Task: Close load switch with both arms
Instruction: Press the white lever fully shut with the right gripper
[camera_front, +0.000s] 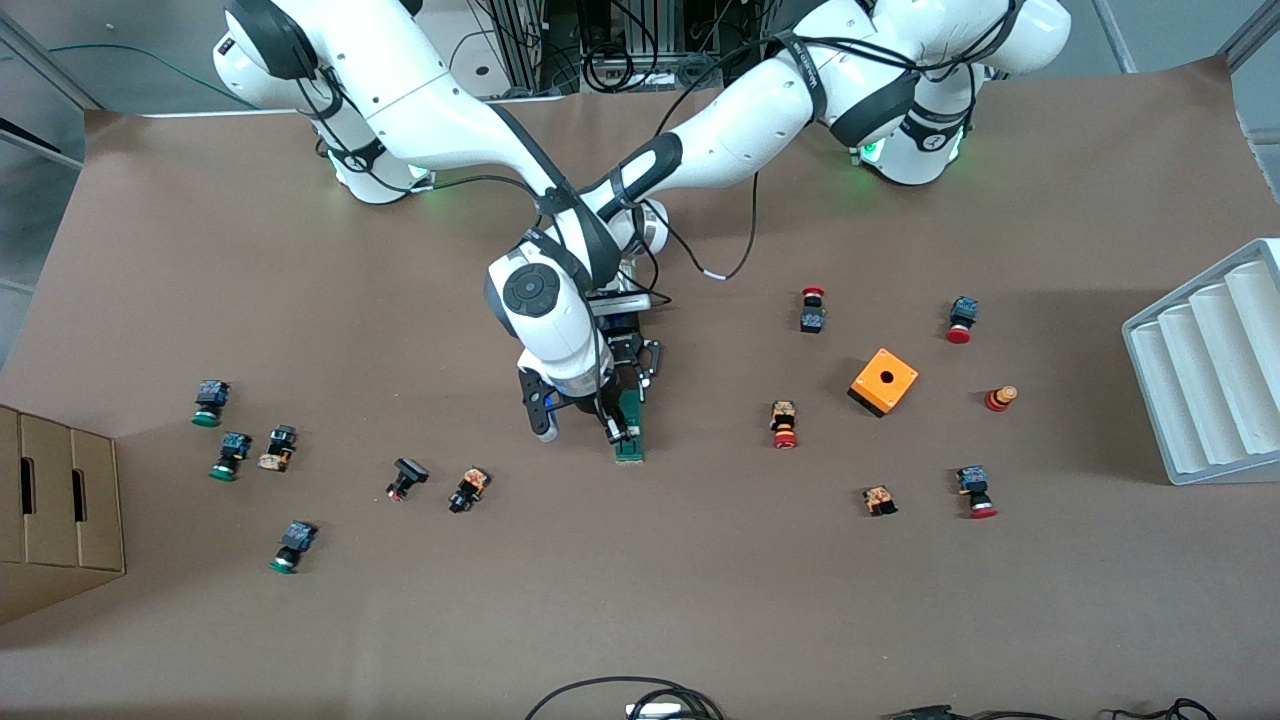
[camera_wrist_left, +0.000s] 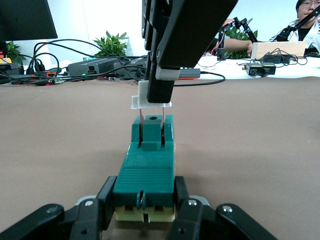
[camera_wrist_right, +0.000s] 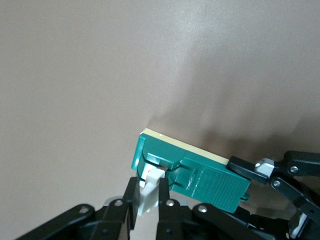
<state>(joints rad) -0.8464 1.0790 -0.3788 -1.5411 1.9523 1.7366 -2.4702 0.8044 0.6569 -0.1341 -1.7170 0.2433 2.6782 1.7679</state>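
The load switch (camera_front: 630, 438), a narrow dark-green block on a cream base, lies flat on the brown table near its middle. My left gripper (camera_wrist_left: 144, 194) is shut on the end of the switch (camera_wrist_left: 147, 167) that is farther from the front camera. Its white lever (camera_wrist_right: 150, 192) stands raised at the end nearer the front camera. My right gripper (camera_wrist_right: 148, 196) comes down from above and is shut on that lever (camera_wrist_left: 137, 101). In the front view the right gripper (camera_front: 614, 428) and left gripper (camera_front: 632, 375) crowd over the switch and hide much of it.
An orange cube with a hole (camera_front: 884, 381) and several red-capped buttons (camera_front: 784, 424) lie toward the left arm's end. Green-capped and black buttons (camera_front: 468, 489) lie toward the right arm's end. A white ridged tray (camera_front: 1210, 370) and a cardboard box (camera_front: 55, 510) stand at the table's ends.
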